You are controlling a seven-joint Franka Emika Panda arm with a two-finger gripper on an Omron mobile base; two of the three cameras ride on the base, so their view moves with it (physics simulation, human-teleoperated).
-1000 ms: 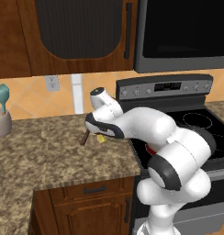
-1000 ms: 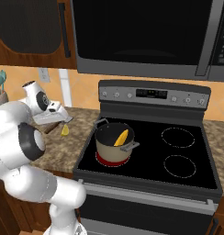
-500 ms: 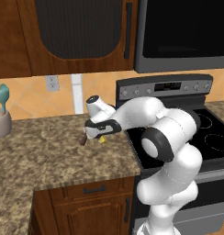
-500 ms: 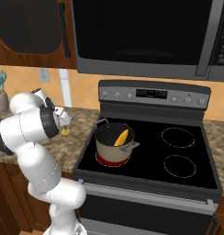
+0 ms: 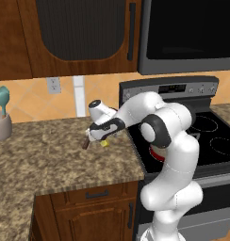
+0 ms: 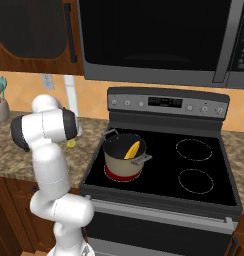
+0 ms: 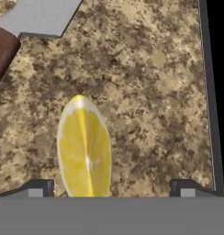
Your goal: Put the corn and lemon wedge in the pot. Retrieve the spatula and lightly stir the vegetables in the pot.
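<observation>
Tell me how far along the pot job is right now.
Done: the corn already lies in the pot on the stove. In hand: the open gripper hangs over the lemon wedge on the counter, fingers on either side of it, not yet closed. Left: lift the wedge into the pot, then fetch the spatula lying beside it and stir.
</observation>
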